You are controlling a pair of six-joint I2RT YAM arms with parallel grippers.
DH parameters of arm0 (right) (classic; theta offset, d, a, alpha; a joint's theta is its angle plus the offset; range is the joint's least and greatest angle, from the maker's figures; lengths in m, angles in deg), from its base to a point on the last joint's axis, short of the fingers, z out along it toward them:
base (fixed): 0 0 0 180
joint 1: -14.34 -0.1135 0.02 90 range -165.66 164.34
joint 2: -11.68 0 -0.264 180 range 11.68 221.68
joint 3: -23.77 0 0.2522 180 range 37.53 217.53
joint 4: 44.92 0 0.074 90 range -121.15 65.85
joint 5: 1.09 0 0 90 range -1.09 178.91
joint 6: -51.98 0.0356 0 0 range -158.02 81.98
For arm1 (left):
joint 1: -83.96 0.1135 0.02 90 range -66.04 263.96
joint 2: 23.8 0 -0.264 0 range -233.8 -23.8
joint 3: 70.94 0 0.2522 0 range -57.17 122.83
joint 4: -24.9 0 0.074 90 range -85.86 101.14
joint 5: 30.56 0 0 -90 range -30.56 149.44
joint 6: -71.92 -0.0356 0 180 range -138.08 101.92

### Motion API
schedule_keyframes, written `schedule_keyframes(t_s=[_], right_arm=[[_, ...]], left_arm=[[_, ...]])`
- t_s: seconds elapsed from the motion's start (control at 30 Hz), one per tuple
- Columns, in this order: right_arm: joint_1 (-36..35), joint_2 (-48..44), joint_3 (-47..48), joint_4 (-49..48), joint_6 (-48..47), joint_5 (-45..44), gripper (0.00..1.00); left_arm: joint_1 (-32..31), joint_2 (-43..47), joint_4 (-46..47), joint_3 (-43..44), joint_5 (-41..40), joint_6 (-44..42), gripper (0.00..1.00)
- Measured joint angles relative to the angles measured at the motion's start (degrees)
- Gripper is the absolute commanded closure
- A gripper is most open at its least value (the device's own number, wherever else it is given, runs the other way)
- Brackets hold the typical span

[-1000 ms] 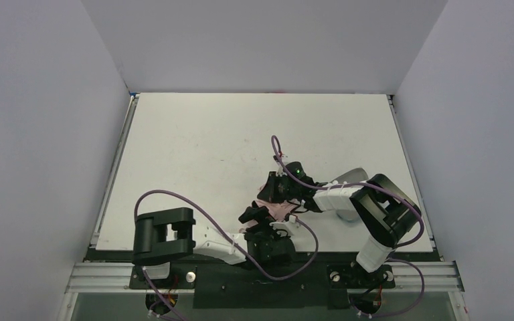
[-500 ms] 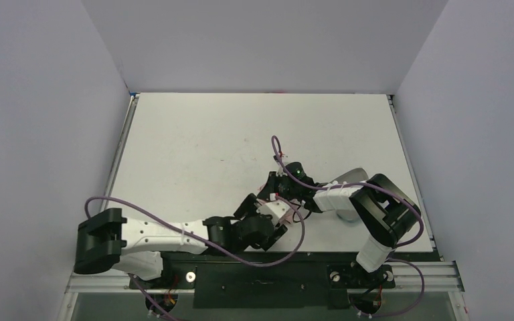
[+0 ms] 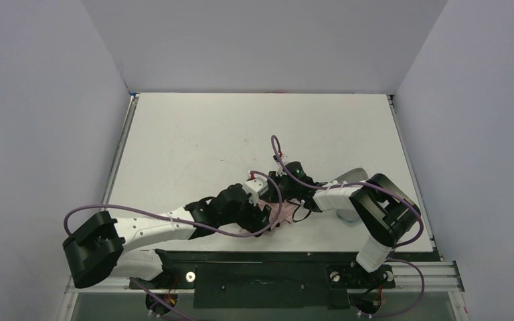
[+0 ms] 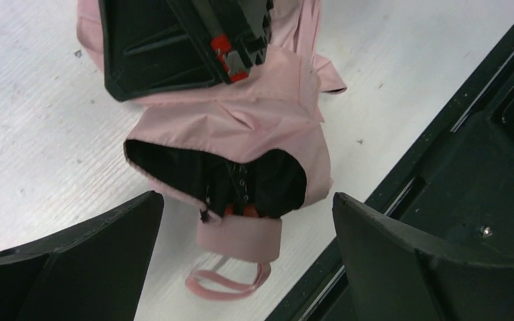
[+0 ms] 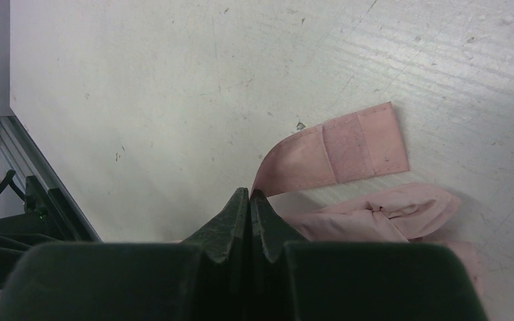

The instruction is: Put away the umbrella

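The umbrella (image 4: 254, 127) lies folded on the white table near its front edge, its pale pink canopy bunched around black ribs. Its small pink handle (image 4: 239, 237) and loop strap (image 4: 226, 282) point toward the left wrist camera. My left gripper (image 4: 247, 267) is open wide, one finger on either side of the handle and touching nothing. My right gripper (image 5: 249, 197) is shut and pinches the end of the fastening strap (image 5: 348, 144). From above, both grippers meet over the umbrella (image 3: 270, 208), which is mostly hidden.
The black front rail (image 4: 455, 154) runs close beside the umbrella's handle. A pale oblong case (image 3: 349, 175) lies partly under the right arm (image 3: 381, 207). Purple cables loop over both arms.
The left arm rose a little and turned its wrist, and its jaws spread a little wider. The right arm and umbrella stayed put.
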State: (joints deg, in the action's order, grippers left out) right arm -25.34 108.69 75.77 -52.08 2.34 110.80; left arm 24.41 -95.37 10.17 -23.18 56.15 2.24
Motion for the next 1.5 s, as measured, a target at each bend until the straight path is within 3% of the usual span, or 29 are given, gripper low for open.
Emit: schedule_keyframes(t_s=[0.27,0.37,0.5,0.63,0.67,0.73,0.97,1.3,1.5], right_arm=[[-0.02,0.26,0.35,0.44,-0.07,0.0,1.0],[-0.09,0.39,0.46,0.52,-0.31,-0.13,1.0],[0.02,0.39,0.52,0.81,-0.76,-0.98,1.0],[0.52,0.39,0.57,1.05,-0.94,-1.55,1.0],[0.57,0.37,0.57,1.09,-0.98,-1.62,1.0],[0.72,0.35,0.57,1.42,-1.33,-2.29,1.0],[1.46,-1.75,0.52,5.31,-2.21,-3.26,1.0],[1.33,-8.85,3.37,22.27,-3.74,-2.01,1.0],[1.38,-10.49,7.93,27.61,-4.61,-1.9,1.0]], left_arm=[[2.93,-8.39,6.93,0.15,7.08,0.0,0.03],[3.04,-11.04,8.33,0.9,7.13,-0.48,0.14],[3.21,-13.03,10.25,0.98,6.6,-1.4,0.4],[3.37,-14.53,12.87,0.98,6.34,-2.32,0.76],[3.19,-14.99,13.68,0.98,6.29,-2.6,0.9],[3.08,-15.32,15.61,1.05,6.12,-2.84,1.0],[1.2,-15.89,18.53,1.31,4.59,-5.29,1.0],[-9.7,-19.02,18.62,4.11,-9.81,-10.43,1.0],[-13.92,-20.68,17.59,5.64,-17.62,-12.17,1.0]])
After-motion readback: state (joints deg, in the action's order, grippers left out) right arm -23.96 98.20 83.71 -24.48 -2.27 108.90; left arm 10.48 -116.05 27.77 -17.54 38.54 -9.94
